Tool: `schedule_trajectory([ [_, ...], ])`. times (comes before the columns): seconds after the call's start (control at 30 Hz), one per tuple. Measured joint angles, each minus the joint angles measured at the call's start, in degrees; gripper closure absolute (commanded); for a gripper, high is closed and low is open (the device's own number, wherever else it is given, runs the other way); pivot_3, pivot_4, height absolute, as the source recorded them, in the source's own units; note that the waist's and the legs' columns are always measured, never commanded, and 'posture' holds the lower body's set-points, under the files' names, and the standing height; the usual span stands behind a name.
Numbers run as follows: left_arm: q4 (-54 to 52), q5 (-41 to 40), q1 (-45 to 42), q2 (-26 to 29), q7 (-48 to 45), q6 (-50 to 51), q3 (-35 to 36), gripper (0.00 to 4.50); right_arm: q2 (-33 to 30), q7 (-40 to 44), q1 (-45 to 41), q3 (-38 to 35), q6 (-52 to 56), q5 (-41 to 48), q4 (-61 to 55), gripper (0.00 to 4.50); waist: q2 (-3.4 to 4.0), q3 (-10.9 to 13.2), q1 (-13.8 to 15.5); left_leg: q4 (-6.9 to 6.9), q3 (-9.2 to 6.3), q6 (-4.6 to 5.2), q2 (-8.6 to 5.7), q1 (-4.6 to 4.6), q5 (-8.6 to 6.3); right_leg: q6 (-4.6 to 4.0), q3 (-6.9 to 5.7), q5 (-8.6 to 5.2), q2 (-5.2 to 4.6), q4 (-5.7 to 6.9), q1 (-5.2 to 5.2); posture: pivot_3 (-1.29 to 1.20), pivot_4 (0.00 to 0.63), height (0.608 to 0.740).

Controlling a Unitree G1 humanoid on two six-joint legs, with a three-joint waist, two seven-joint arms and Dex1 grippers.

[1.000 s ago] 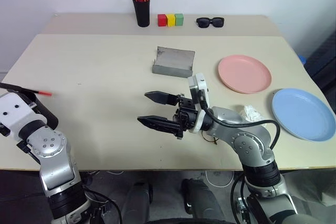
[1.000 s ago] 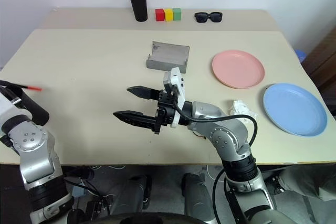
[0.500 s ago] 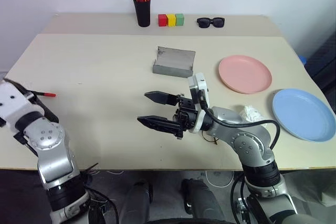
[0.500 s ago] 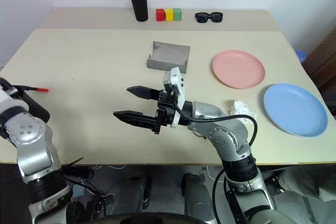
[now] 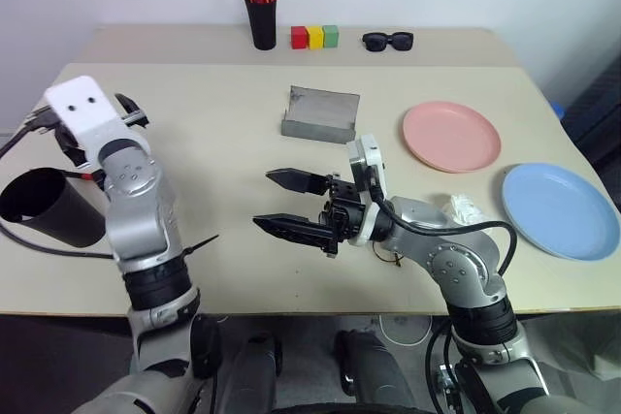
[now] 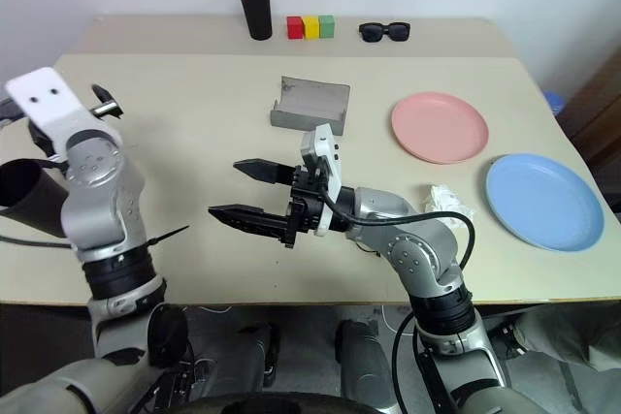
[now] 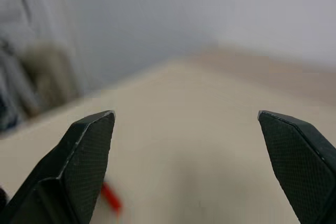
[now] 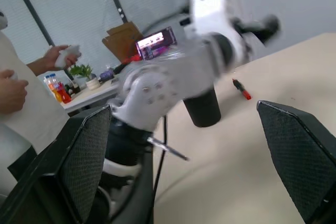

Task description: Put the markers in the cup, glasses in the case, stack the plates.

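Your black cup (image 5: 44, 206) sits at the table's left edge, partly behind your left arm, and you can't see inside it. Just beyond it a red-orange marker (image 8: 242, 90) lies on the tabletop, mostly hidden behind that arm in the head views. The grey case (image 5: 321, 113) stands open mid-table with nothing in it. The pen holder (image 5: 262, 15) at the back holds a bunch of red-orange markers. The pink plate (image 5: 452, 136) and the blue plate (image 5: 561, 209) lie apart on the right, both bare. Your left gripper (image 7: 186, 129) has its jaws spread wide, nothing between them. Your right gripper (image 5: 291, 203) hangs above mid-table, fingers wide apart and empty. Something white and crumpled (image 5: 464, 208) sits behind your right forearm; you can't tell what it is.
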Motion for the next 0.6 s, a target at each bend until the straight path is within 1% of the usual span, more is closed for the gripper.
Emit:
schedule_trajectory([
  [0.07, 6.3, -1.7, -4.6, -0.5, 3.4, 2.8, 4.6, 0.03, 0.0, 0.0, -0.2, 0.0, 0.0, 0.0, 0.2, 0.00, 0.00, 0.0, -0.2, -0.01, 0.01, 0.02, 0.01, 0.01, -0.01, 0.00, 0.01, 0.00, 0.02, 0.02, -0.03, 0.00, 0.150, 0.740],
  [0.13, 12.9, -3.0, -7.7, 0.4, 6.0, 3.8, 8.5, 0.03, 0.1, 0.0, -0.3, 0.0, 0.0, 0.0, 0.5, 0.00, 0.00, 0.0, -0.1, -0.03, 0.01, 0.02, 0.01, 0.01, -0.01, 0.00, 0.01, 0.00, 0.02, 0.03, -0.05, 0.00, 0.150, 0.740],
  [0.3, 30.8, -6.1, -11.5, 5.1, 11.2, -1.6, 15.0, 0.03, 0.5, 0.0, -0.5, 0.0, -0.2, -0.1, 1.0, 0.00, -0.01, 0.0, 0.1, -0.02, 0.01, 0.01, -0.02, -0.03, -0.01, 0.04, 0.00, 0.03, -0.05, 0.04, -0.08, 0.00, 0.150, 0.740],
  [0.43, 43.5, -6.8, -12.9, 11.4, 13.8, -9.9, 16.0, 0.03, 0.6, -0.5, -0.6, -0.1, -0.5, -0.2, 1.0, 0.00, -0.01, 0.0, 0.2, -0.03, 0.02, 0.00, -0.03, -0.03, -0.01, 0.05, 0.00, 0.04, -0.08, 0.04, -0.09, 0.00, 0.150, 0.740],
  [0.6, 54.7, -8.4, -14.7, 16.1, 15.1, -17.9, 15.5, 0.03, 0.8, -1.1, -0.5, -0.1, -0.9, -0.3, 1.0, 0.00, -0.01, 0.0, 0.4, -0.02, 0.03, 0.00, -0.06, -0.04, -0.01, 0.07, 0.00, 0.06, -0.13, 0.03, -0.08, 0.00, 0.150, 0.740],
])
